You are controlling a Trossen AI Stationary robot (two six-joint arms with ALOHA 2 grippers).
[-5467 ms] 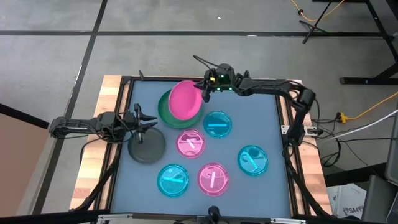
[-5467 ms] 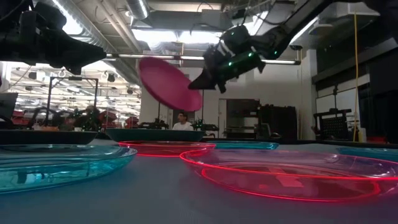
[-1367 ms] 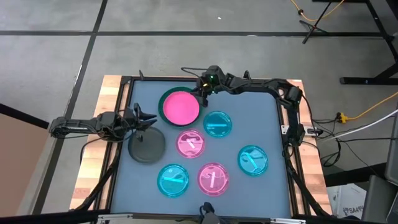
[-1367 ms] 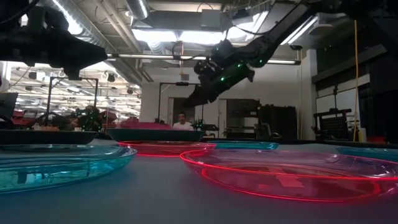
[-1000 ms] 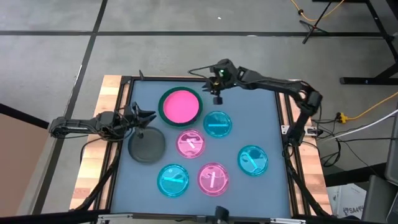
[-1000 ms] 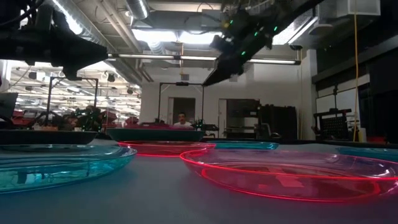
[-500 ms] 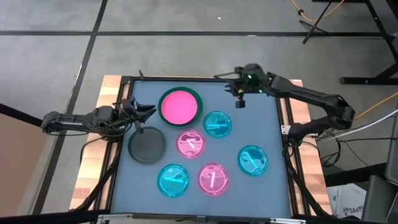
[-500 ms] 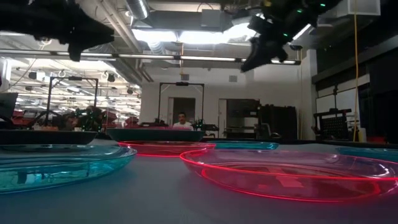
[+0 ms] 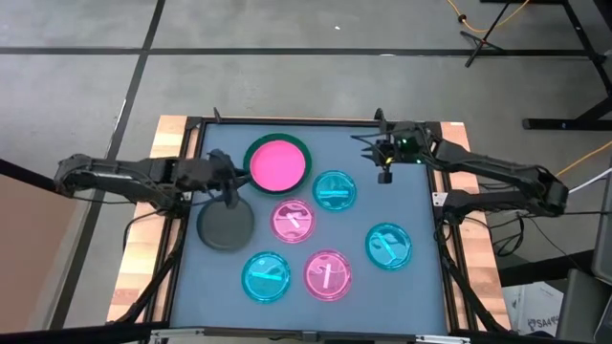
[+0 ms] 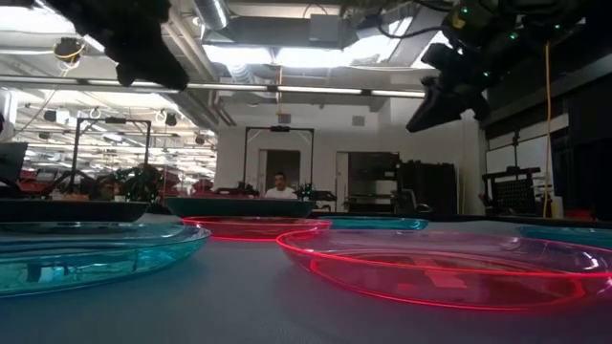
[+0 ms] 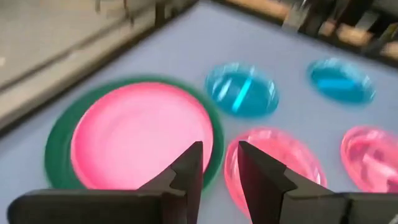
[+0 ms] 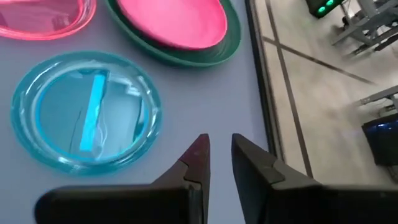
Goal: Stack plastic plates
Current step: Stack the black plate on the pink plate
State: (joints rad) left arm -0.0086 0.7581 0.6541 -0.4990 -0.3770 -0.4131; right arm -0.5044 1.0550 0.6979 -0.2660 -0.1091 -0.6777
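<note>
The solid pink plate (image 9: 278,162) lies inside the larger dark green plate (image 9: 251,172) at the table's far middle. The dark grey plate (image 9: 226,225) lies flat at the left. Three cyan plates (image 9: 335,190) (image 9: 388,245) (image 9: 267,276) and two translucent pink plates (image 9: 294,220) (image 9: 327,274) lie apart on the mat. My left gripper (image 9: 229,189) (image 11: 219,163) hangs in the air between the grey and green plates, slightly open, with nothing in it. My right gripper (image 9: 385,176) (image 12: 221,146) hovers right of the far cyan plate (image 12: 87,118), slightly open, with nothing in it.
A dark raised frame (image 9: 436,191) and wooden border (image 9: 153,220) ring the blue mat. Bare mat lies along the far right strip beside my right gripper and near the left near corner. A person (image 10: 278,183) stands far behind the table in the low view.
My right gripper has drawn back from above the green plate's far right side toward the table's right edge, with nothing in it. My left gripper has risen and tipped its fingers downward, shifting a little toward the stacked pink and green plates. The solid pink plate, tipped up at my right gripper before, now lies flat inside the green plate; no other plate has moved.
</note>
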